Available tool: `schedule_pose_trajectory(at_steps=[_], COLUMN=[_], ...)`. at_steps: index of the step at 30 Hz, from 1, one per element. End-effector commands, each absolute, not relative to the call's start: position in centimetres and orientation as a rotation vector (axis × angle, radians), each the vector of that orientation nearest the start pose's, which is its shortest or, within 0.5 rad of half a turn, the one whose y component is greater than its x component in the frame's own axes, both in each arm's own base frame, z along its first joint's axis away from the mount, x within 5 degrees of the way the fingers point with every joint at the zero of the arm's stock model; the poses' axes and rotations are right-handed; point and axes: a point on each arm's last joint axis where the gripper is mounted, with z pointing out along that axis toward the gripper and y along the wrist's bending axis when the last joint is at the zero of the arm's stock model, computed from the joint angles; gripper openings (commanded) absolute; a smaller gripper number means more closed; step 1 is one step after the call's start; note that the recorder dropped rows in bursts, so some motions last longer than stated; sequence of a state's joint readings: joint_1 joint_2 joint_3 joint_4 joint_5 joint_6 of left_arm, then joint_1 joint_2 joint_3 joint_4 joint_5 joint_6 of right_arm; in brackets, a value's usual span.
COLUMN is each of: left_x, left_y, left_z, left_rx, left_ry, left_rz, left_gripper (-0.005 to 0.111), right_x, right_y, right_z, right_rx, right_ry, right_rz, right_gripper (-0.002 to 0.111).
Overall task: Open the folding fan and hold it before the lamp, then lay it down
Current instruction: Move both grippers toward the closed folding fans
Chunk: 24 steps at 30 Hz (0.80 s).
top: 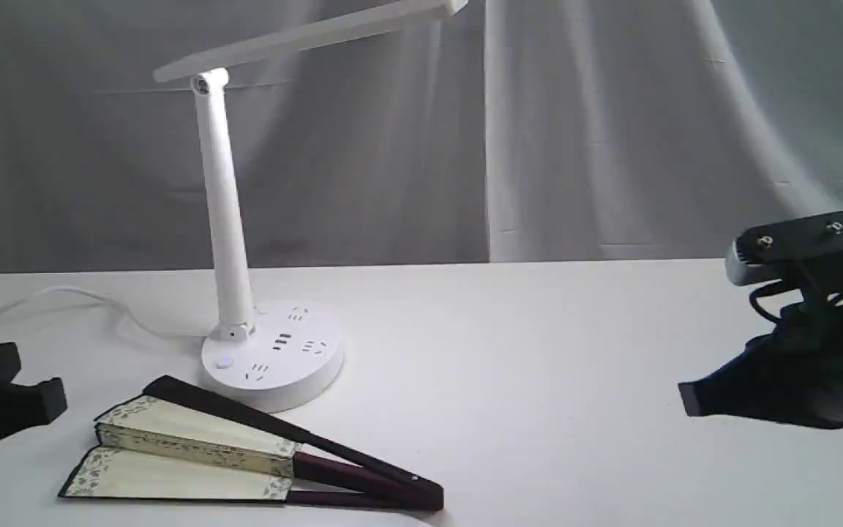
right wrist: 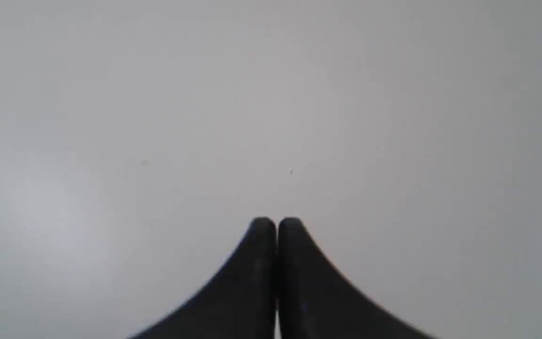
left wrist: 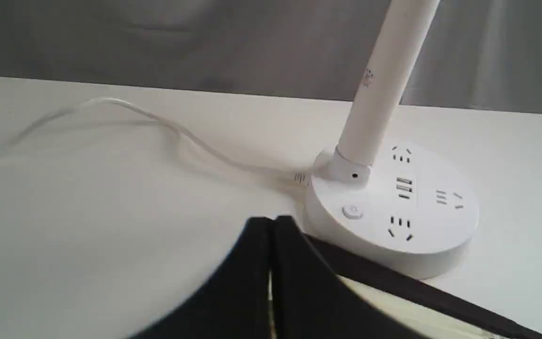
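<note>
Left fingers: mine (top: 41,402), black, low at the far left edge of the exterior frame. They are pressed together tip to tip (left wrist: 262,233) with nothing between them, and point right toward the fan.
Cord: white (top: 85,298). It loops over the surface in the left middle of the frame and runs to the back of the lamp's base.
Folding fan: lies flat (top: 195,439) on the surface in the lower left of the frame, right of my left fingers and apart from them. It is only partly spread, a narrow V of two cream pleated bundles with grey floral edging. The dark ribs meet at the pivot near lower centre.
Lamp: white (top: 222,205), standing left of centre with its post slightly tilted. The flat bar head slants up toward the top centre.
Round base: sits (top: 297,366) just behind the fan's upper guard; I cannot tell whether they touch.
Surface: white (top: 538,366), spanning the lower frame.
Right fingers: mine (top: 692,401), black, at the right edge at mid-height. They are closed tip to tip (right wrist: 264,235) and hold nothing, well apart from fan and lamp.
</note>
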State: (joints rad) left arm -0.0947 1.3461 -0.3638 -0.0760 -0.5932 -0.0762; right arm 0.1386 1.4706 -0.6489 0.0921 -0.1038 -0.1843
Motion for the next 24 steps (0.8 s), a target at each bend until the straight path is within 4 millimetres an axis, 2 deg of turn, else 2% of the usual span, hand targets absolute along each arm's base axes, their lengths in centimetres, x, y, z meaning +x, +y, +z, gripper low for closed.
schedule_pose_trajectory(at_steps=[1, 4, 9, 11, 15, 16, 19, 21, 24], left_x=[22.4, 20.9, 18.8, 18.0, 17.7, 17.7, 17.9, 18.5, 19.8], left_y=[-1.4, -1.2, -0.9, -0.8, -0.7, -0.7, -0.7, -0.7, -1.0], left_z=[20.0, 20.0, 19.3, 18.5, 18.3, 18.3, 18.5, 17.8, 17.0], left_rx=[-0.103, -0.114, -0.199, -0.262, -0.327, -0.326, -0.409, -0.521, -0.666], left_ry=[1.699, 1.569, 1.493, 1.525, 1.522, 1.523, 1.506, 1.591, 1.767], left_rz=[-0.117, -0.124, -0.212, -0.269, -0.318, -0.321, -0.391, -0.449, -0.490], left_gripper=[0.000, 0.000, 0.000, 0.000, 0.000, 0.000, 0.000, 0.000, 0.004], right_x=[27.0, 25.7, 23.9, 23.6, 23.5, 23.6, 24.2, 24.8, 26.2], right_y=[3.4, 3.2, 4.2, 4.8, 5.8, 5.8, 5.7, 5.8, 6.9], right_z=[20.0, 19.6, 19.8, 19.6, 19.1, 18.9, 18.0, 17.3, 16.8], right_rx=[-0.188, -0.180, -0.295, -0.332, -0.402, -0.380, -0.171, -0.044, -0.097], right_ry=[1.961, 1.810, 1.598, 1.603, 1.587, 1.596, 1.674, 1.746, 1.825], right_rz=[0.000, -0.007, 0.071, 0.153, 0.252, 0.277, 0.441, 0.542, 0.647], right_gripper=[0.000, 0.000, 0.000, 0.000, 0.000, 0.000, 0.000, 0.000, 0.003])
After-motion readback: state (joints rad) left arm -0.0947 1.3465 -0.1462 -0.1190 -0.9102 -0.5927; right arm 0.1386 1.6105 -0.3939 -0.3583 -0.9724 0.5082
